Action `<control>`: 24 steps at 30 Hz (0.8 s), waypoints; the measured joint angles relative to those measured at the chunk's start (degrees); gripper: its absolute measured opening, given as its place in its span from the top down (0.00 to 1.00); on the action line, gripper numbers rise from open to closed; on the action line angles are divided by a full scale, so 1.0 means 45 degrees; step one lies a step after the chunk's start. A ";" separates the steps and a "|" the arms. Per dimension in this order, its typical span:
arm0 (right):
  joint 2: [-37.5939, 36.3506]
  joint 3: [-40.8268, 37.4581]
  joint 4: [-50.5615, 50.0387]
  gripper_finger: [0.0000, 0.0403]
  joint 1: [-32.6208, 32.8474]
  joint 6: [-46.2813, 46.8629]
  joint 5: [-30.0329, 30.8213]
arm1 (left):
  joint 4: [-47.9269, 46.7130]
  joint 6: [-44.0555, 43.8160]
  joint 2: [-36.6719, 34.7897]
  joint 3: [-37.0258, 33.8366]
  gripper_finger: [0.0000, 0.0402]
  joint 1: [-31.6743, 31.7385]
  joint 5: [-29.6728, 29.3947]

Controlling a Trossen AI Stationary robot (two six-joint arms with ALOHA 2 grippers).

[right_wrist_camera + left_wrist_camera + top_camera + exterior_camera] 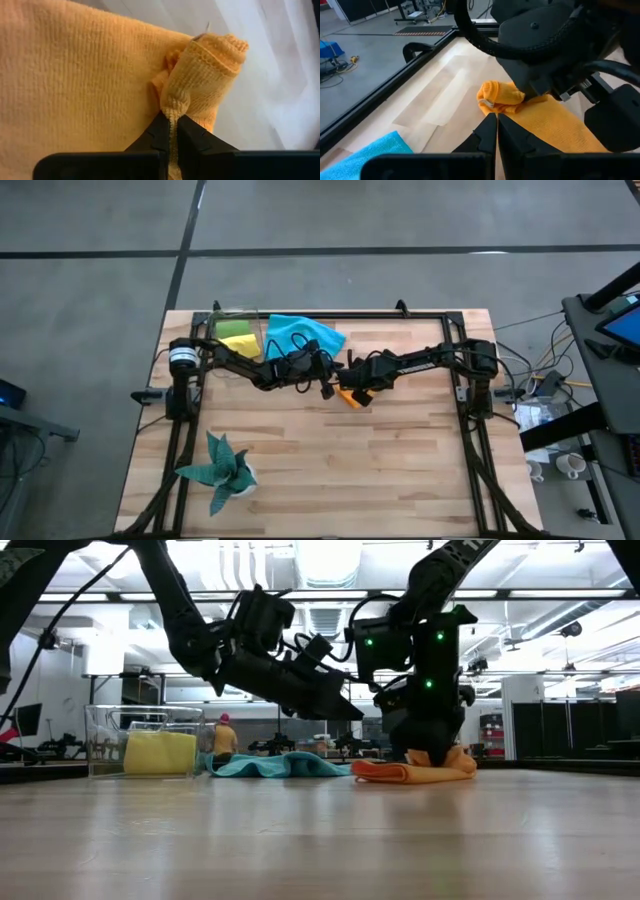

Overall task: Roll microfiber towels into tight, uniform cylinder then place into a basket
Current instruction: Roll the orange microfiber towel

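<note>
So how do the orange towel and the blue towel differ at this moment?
The orange towel is pinched by the shut right gripper, one edge bunched up; the blue towel lies loose and ungripped. The orange towel sits mid-table; the blue towel lies nearer the far edge, beside the basket. Neither is rolled; both are outside the basket.

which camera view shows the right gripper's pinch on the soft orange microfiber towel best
The right wrist view: the right gripper is shut on a bunched fold of the soft orange microfiber towel, filling the picture. The left wrist view shows the towel partly behind the right arm; the low view shows it sideways; the high view shows only a corner.
</note>
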 joint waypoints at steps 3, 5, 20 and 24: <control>-0.0011 -0.0124 0.0493 0.96 -0.0005 -0.0251 -0.0196 | -0.0054 0.0189 -0.0196 -0.0107 1.00 0.0020 -0.0006; -0.0020 -0.0191 0.0794 0.93 -0.0005 -0.0596 -0.0499 | -0.0173 0.0384 -0.0462 -0.0263 1.00 0.0024 -0.0014; -0.1117 -0.0274 0.1005 0.65 0.0191 -0.3178 -0.1927 | -0.1265 0.1040 -0.2694 -0.1651 1.00 0.0044 0.0155; -0.1724 -0.0293 0.0913 0.64 0.0189 -0.3541 -0.1910 | -0.1158 0.1118 -0.2694 -0.1702 1.00 0.0048 0.0155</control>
